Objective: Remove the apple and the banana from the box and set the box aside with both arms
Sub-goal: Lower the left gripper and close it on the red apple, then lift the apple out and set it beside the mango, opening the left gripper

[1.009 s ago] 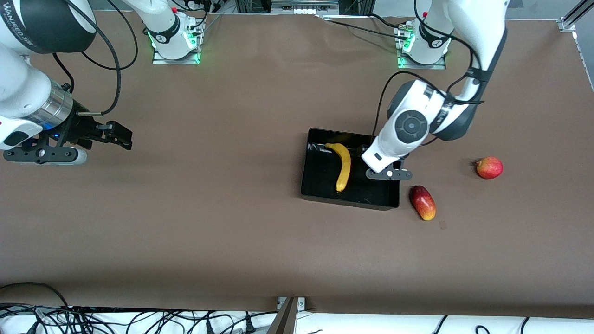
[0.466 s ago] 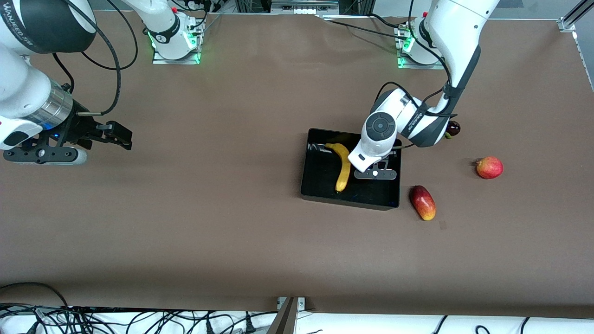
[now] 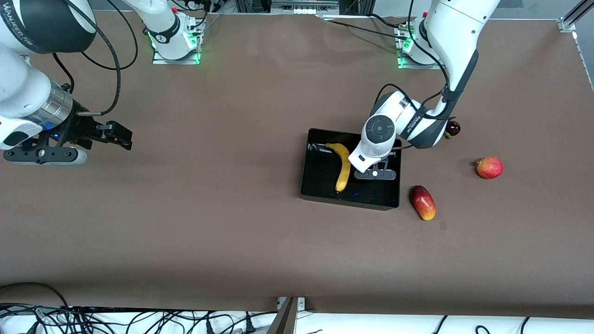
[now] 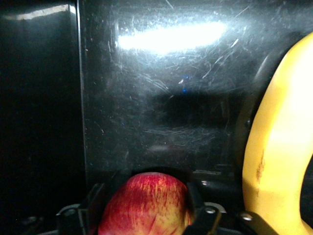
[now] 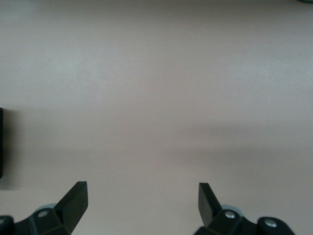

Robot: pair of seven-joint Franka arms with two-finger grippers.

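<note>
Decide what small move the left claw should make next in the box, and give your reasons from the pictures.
Probably finish closing on the apple, then lift it straight up. The left claw is low in the box, its fingers flanking the apple on both sides, with the banana lying beside it. The right claw waits open over bare table.

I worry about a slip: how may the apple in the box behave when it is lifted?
The apple looks round and smooth, so it may slip or turn between the left gripper's fingers. If dropped, it would probably roll inside the glossy box.
</note>
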